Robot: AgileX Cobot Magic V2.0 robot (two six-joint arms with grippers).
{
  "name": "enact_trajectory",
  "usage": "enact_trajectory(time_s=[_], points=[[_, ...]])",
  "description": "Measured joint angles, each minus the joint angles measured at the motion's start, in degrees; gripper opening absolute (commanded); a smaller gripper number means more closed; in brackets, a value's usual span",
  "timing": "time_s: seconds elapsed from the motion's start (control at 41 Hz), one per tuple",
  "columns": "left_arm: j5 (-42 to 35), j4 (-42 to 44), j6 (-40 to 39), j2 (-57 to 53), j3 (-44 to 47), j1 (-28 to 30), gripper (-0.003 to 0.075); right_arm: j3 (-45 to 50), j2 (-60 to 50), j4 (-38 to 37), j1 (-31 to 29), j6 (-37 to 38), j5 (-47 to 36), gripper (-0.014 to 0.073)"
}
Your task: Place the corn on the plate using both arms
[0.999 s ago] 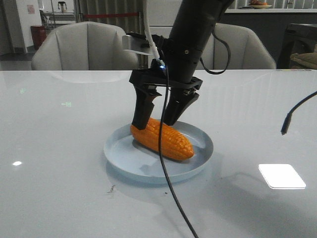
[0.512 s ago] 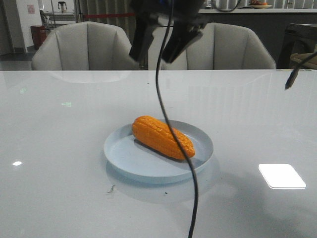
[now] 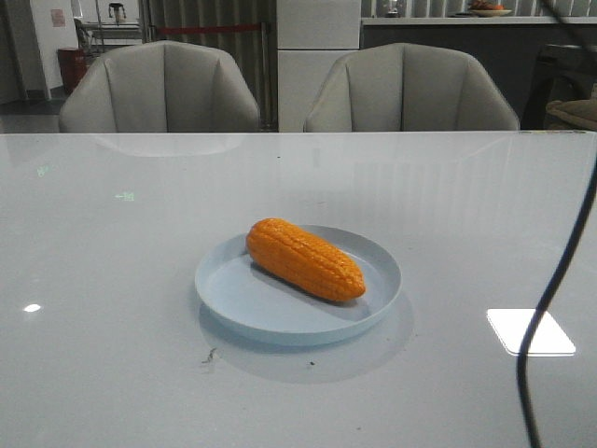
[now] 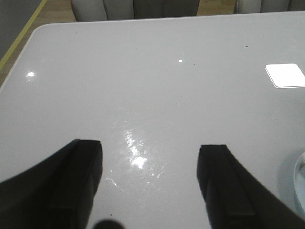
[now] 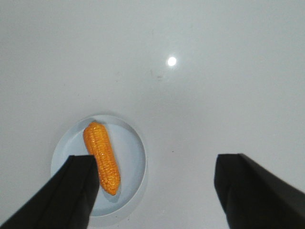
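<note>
The arm has lifted clear away — the corn (image 3: 304, 259) lies alone on the plate (image 3: 233, 308), nothing touching it. High above the plate, the right end effector (image 5: 155, 191) hangs spread and empty; the left end effector (image 4: 150, 183), also spread, faces bare bench (image 4: 157, 71) beside the plate. Placement looks done.

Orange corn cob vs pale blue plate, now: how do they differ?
The orange toy corn cob is elongated, tapered and ridged with kernel rows; the round pale blue plate is smooth and plain. The cob stands taller and is shorter than the plate's width; the plate is shallow with a low rim. The cob lies on the plate; the plate sits on the white table. Neither is held by an end effector.
</note>
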Motion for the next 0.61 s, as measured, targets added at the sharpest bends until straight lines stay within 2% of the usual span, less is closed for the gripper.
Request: enact_trajectory(time_s=[0.171, 0.463, 0.609], points=[[-0.3, 0.0, 0.0, 0.0, 0.0, 0.0, 0.0488, 8.6, -12.2, -2.3, -4.6, 2.0, -1.9, 0.0604], [-0.6, -2.2, 0.0, 0.0, 0.0, 0.0, 0.0488, 47.0, -38.9, -2.9, -10.0, 5.0, -19.3, 0.0604], [-0.6, -2.6, 0.0, 0.0, 0.0, 0.0, 0.0488, 61.2, -50.0, -3.0, -10.7, 5.4, -22.2, 0.0604]])
